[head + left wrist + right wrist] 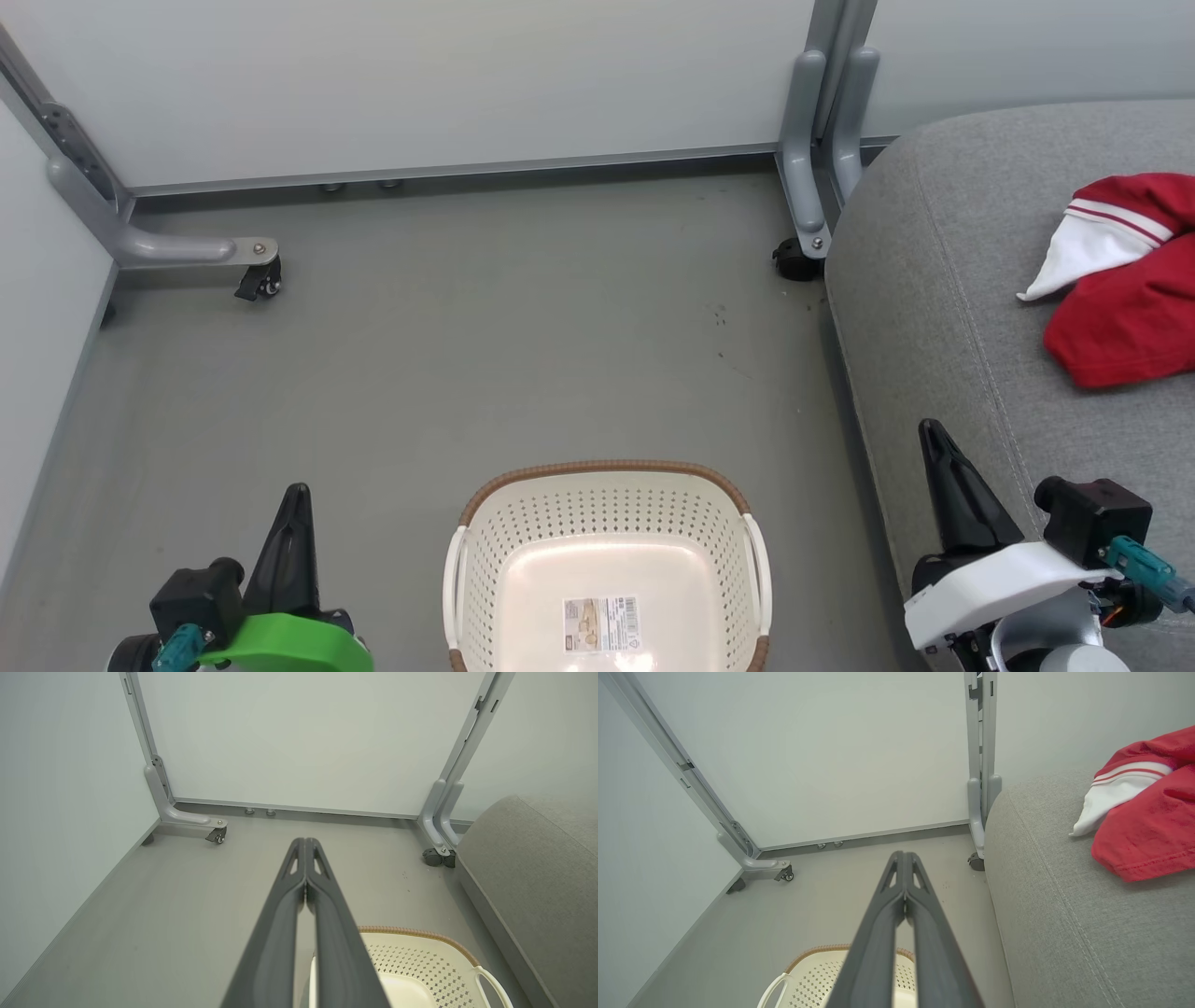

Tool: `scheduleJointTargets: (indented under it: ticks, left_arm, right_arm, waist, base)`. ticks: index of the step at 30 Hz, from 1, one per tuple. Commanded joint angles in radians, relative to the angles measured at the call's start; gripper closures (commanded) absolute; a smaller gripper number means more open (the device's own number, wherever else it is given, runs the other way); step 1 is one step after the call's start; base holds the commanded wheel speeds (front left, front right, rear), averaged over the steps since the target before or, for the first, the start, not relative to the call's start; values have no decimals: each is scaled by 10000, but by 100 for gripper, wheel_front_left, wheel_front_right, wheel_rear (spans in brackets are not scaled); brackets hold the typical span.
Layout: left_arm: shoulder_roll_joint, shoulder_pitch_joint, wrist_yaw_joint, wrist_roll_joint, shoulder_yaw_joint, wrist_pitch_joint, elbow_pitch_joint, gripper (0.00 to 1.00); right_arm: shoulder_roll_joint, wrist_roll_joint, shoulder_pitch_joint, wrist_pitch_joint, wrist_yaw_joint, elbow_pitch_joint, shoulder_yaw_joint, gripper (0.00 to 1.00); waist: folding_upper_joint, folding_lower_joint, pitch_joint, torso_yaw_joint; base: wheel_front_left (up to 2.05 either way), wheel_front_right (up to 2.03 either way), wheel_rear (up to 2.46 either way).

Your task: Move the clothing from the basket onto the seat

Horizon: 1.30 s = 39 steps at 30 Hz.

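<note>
The white perforated basket [607, 523] with a brown rim stands on the floor at the bottom middle, holding nothing but a label on its bottom. Red clothing [1125, 289] with white panels and stripes lies crumpled on the grey seat [934, 280] at the right. My left gripper [297, 495] hangs shut to the left of the basket, gripping nothing. My right gripper [929, 431] is shut and empty over the seat's near edge. In the wrist views both finger pairs [304, 842] [903, 855] are pressed together; the clothing [1148, 826] rests on the seat [1055, 905].
White partition panels close the back and left. Their wheeled feet [257, 271] [798, 257] stand on the grey floor. The seat's left edge runs close to the basket's right side.
</note>
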<state>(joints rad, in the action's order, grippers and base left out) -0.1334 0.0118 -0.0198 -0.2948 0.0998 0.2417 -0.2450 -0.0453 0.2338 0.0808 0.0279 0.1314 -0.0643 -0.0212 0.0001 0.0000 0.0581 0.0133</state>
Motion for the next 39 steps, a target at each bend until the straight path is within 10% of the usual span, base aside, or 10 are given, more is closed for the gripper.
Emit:
scheduleJointTargets:
  ticks: [1, 39]
  left_arm:
    - [9, -145, -79, -509, -130, -116, 115, 100]
    - [372, -655, -547, -6165, -1021, -1636, 101, 100]
  right_arm:
    - [-83, 583, -123, 0, -1, -38, 9, 100]
    - [-387, 6823, -983, -316, -4, 1363, 210, 100]
  waist:
    - [-1, 0, -9, -2]
    - [-1, 0, -178, -44]
  base:
    - [0, 0, 0]
    - [0, 0, 0]
